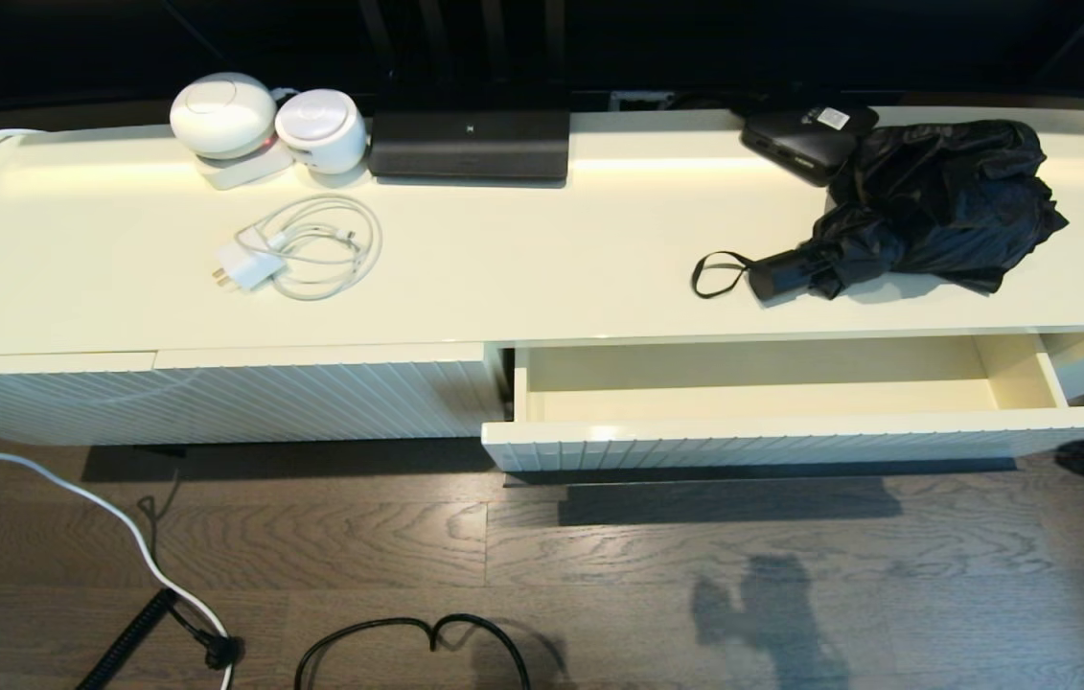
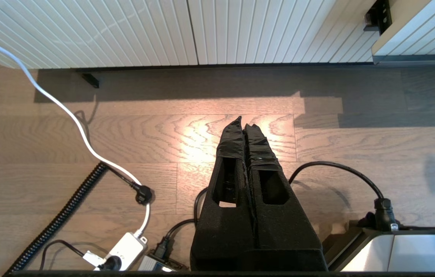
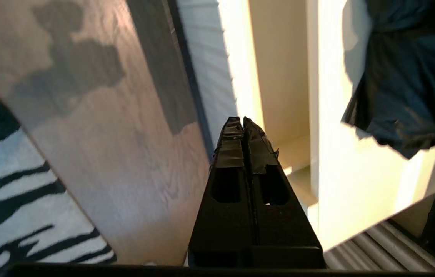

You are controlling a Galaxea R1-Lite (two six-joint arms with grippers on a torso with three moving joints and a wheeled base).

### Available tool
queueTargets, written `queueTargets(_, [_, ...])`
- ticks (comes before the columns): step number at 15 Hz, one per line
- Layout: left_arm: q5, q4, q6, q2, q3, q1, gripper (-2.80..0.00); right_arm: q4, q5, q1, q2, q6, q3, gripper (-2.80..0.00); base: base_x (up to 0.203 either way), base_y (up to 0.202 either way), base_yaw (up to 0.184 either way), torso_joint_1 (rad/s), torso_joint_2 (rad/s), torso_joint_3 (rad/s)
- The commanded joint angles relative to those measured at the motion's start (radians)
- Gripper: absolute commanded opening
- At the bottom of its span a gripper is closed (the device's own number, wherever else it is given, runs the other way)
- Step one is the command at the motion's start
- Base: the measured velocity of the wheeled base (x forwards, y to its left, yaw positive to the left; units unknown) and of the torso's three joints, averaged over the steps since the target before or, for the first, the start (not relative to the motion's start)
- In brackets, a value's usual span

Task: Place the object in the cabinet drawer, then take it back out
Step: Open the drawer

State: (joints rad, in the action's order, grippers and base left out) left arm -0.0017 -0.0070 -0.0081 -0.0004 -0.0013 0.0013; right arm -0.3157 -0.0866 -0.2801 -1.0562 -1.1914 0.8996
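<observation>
Head view: The umbrella [image 1: 925, 206] lies on the cabinet top [image 1: 522, 268], toward the right end, its wrinkled fabric bunched against a flat black box [image 1: 805, 139] at the rear edge. Its short handle [image 1: 776, 273] points left, with the wrist loop [image 1: 719, 275] trailing beyond it. Directly below, the cabinet drawer [image 1: 791, 436] stands pulled out, its glossy cream floor bare. Further left on the top sit two white round devices [image 1: 264, 120], a dark slab [image 1: 470, 144] and a coiled white charger cable [image 1: 307, 249]. Only the right arm appears in this view.

Left wrist view: The left gripper [image 2: 245, 124] hangs low over the wood floor [image 2: 163, 142], well apart from the drawer, its two taped fingers pressed together with nothing between them. A ribbed cream panel [image 2: 163, 30] runs behind it; a white power cord [image 2: 71, 115] and a black coiled cord [image 2: 63, 215] lie on the floor.

Right wrist view: The right gripper [image 3: 243, 120] is likewise clenched on nothing, its tips over the drawer's [image 3: 271, 77] front edge. The umbrella's fabric [image 3: 405, 84] rests on the cabinet top beyond, not touched. A striped rug [image 3: 17, 200] covers the floor to one side.
</observation>
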Motion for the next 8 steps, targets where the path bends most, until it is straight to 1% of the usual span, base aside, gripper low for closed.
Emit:
queueTargets(1, [0.0,-0.001,-0.001,-0.003,0.0,0.0,-2.8,0.07,0.0,-0.038,-0.148,0.007,0.021,-2.8,0.0,0.0,0.0,0.0,0.0,0.0])
queueTargets(3, [0.0,-0.001,0.0,-0.003,0.0,0.0,-2.8,0.142,-0.002,-0.082,-0.222,0.032,0.03,-2.8,0.0,0.0,0.0,0.0,0.0,0.0])
queueTargets(5, [0.0,-0.001,-0.001,-0.003,0.0,0.0,-2.8,0.188,-0.038,-0.108,-0.297,0.039,0.043,-2.8,0.0,0.0,0.0,0.0,0.0,0.0])
queueTargets(6, [0.0,-0.001,-0.001,-0.003,0.0,0.0,-2.8,0.197,-0.054,-0.126,-0.326,0.041,0.05,-2.8,0.0,0.0,0.0,0.0,0.0,0.0])
queueTargets(8, [0.0,-0.001,0.0,-0.003,0.0,0.0,-2.8,0.204,-0.065,-0.131,-0.362,0.042,0.059,-2.8,0.0,0.0,0.0,0.0,0.0,0.0])
